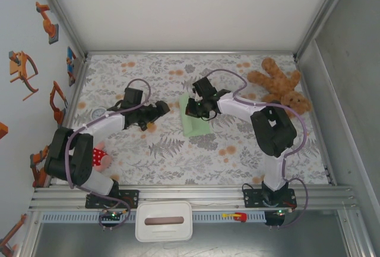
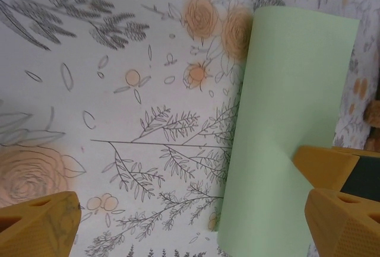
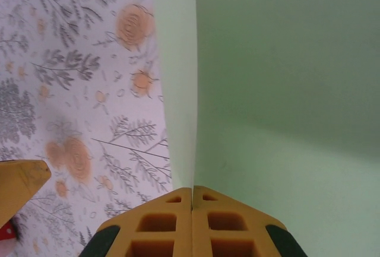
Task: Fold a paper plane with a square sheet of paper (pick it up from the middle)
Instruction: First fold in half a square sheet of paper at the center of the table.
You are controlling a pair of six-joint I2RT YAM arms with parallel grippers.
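Observation:
The square sheet of paper [image 1: 196, 124], pale mint green, lies on the floral table at the centre, with one side curled up and over [image 3: 176, 61]. My right gripper [image 1: 193, 110] is shut on that raised part, and its orange fingertips [image 3: 192, 192] meet on the paper's crease line. In the left wrist view the sheet [image 2: 291, 114] lies to the right, with the right gripper's orange finger [image 2: 323, 163] on it. My left gripper [image 1: 161, 108] stands open just left of the sheet. Nothing sits between its fingers [image 2: 35, 224], and its right finger is over the paper's edge. A paper plane is out of view.
A brown teddy bear [image 1: 282, 85] lies at the back right. A pink and red soft toy [image 1: 101, 157] sits by the left arm's base. A white tub [image 1: 164, 221] stands on the front rail. Enclosure walls bound the table [image 1: 148, 156] on three sides.

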